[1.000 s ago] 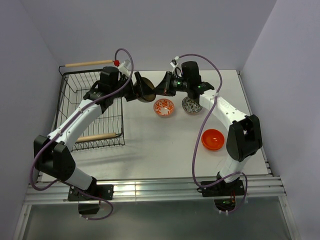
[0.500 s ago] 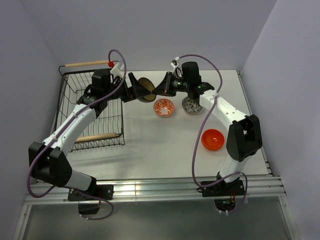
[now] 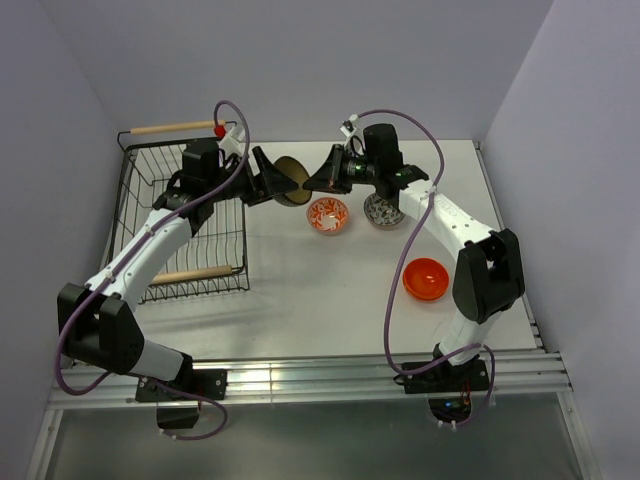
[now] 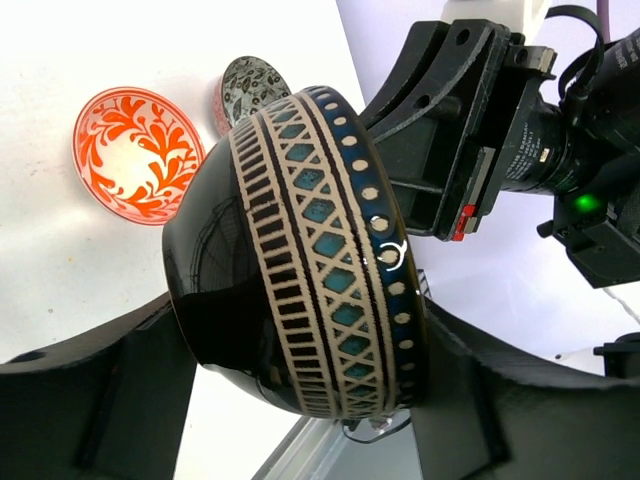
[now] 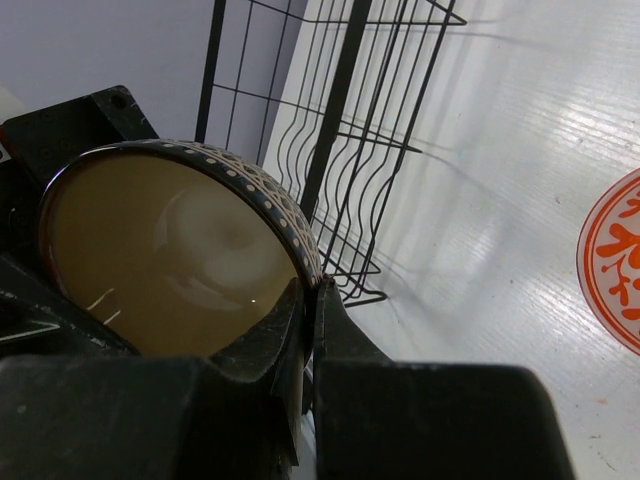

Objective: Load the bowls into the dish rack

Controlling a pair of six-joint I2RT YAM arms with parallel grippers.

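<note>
The tan-brown bowl point(image 3: 291, 179), dark outside with a patterned band point(image 4: 330, 250), hangs on edge in the air just right of the dish rack point(image 3: 180, 215). My right gripper point(image 3: 322, 178) is shut on its rim point(image 5: 312, 285). My left gripper point(image 3: 268, 180) is open wide, one finger beside the bowl's base point(image 4: 130, 360) and one beside its rim point(image 4: 470, 370), both close against it. The red-and-white bowl point(image 3: 328, 214), the grey-speckled bowl point(image 3: 383, 210) and the orange bowl point(image 3: 425, 278) sit on the table.
The black wire rack has a wooden rod handle at its far end point(image 3: 175, 127) and another at its near end point(image 3: 200, 274). Its right wall point(image 5: 345, 150) stands close to the held bowl. Grey walls close in the table on three sides.
My left arm has moved only slightly, and its gripper has closed a little around the bowl. The bowl and my right gripper have barely moved.
</note>
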